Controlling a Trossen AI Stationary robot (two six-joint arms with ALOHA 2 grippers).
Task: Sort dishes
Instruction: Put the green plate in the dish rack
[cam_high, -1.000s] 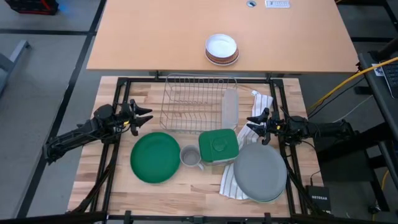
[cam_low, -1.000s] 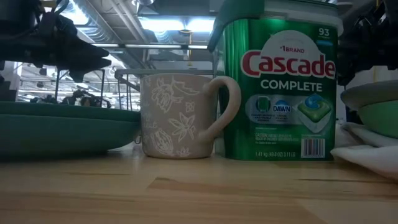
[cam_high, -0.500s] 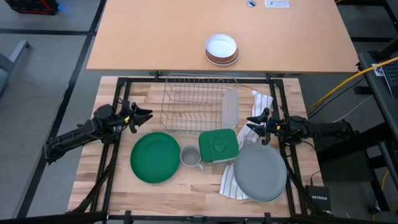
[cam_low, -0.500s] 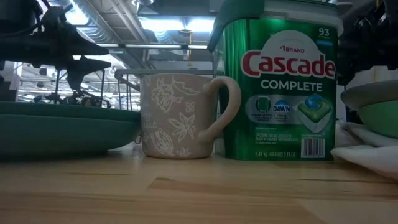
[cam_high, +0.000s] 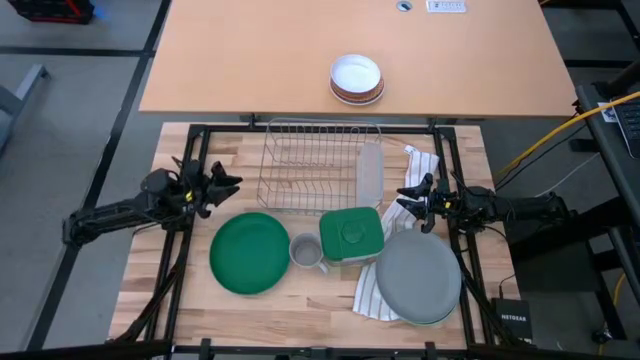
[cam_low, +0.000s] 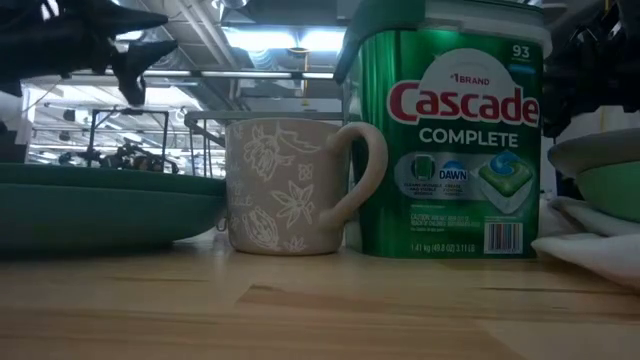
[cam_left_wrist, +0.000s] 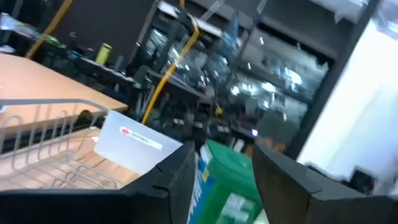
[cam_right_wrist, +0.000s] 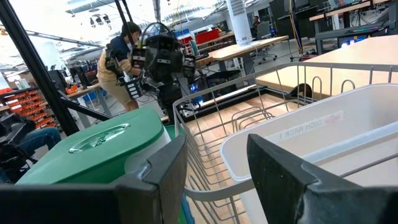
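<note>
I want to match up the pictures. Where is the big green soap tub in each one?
High view: the green tub sits mid-table, right of the mug.
Low view: it towers right of the mug.
Left wrist view: low, centre.
Right wrist view: its lid, lower left.
Shared landmark: the wire rack.

Left claw (cam_high: 222, 186) parted, hovering at left; right claw (cam_high: 411, 203) parted, opposite.

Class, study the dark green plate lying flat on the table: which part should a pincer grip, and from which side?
Probably the raised rim of the dark green plate on the side away from the mug, nearest the open left pincer. It lies flat, so only the edge offers a hold.
</note>
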